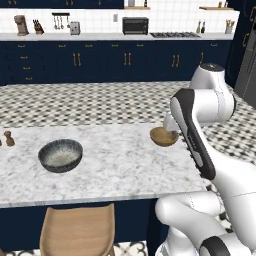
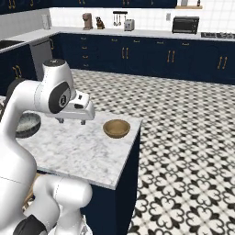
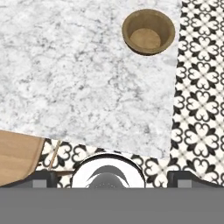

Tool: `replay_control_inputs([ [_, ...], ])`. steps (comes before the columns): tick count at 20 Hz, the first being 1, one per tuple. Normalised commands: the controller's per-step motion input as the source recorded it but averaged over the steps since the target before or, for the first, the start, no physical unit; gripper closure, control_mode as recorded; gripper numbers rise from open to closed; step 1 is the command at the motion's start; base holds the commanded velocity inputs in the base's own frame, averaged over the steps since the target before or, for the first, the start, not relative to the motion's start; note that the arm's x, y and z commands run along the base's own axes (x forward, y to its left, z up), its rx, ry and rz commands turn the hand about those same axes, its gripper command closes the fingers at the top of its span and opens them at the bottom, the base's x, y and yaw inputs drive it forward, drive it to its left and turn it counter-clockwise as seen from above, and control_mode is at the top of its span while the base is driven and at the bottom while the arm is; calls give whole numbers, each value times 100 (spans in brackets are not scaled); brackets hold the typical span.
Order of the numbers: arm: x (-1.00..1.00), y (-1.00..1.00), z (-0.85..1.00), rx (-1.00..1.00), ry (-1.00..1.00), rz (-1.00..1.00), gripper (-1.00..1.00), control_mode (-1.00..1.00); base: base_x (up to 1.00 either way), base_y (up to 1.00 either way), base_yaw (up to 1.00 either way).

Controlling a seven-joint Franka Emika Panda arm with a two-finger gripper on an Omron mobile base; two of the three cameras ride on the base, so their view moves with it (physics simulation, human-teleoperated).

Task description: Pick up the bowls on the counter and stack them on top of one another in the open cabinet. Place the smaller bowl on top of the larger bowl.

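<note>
The larger bowl (image 1: 60, 155), dark grey and speckled, sits on the left part of the marbled counter (image 1: 120, 165); in the right base view the arm half hides this grey bowl (image 2: 28, 125). The smaller bowl (image 1: 162, 136) (image 2: 116, 128) (image 3: 148, 31), tan-brown, stands upright near the counter's far right corner. My gripper (image 2: 71, 121) (image 3: 113, 178) hangs above the counter, pointing down, a short way left of the tan bowl and apart from it. It is open, with nothing between its fingertips (image 3: 43, 177). The cabinet is in view.
A wooden stool (image 1: 77, 230) (image 3: 15, 153) stands at the counter's near edge. A small brown grinder (image 1: 9, 138) sits at the counter's far left. Patterned floor (image 2: 183, 151) lies beyond the right edge. Navy wall units (image 1: 100, 60) line the back.
</note>
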Motion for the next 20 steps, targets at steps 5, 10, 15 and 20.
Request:
replay_control_inputs([
  [5,0,0,0,0,0,0,-100,100,0,0,0],
  [10,81,2,-23,2,1,7,-100,-100,0,0,0],
  [15,100,0,-55,8,2,13,-100,-100,0,0,0],
  [20,100,1,-68,-7,18,4,-100,-100,0,0,0],
])
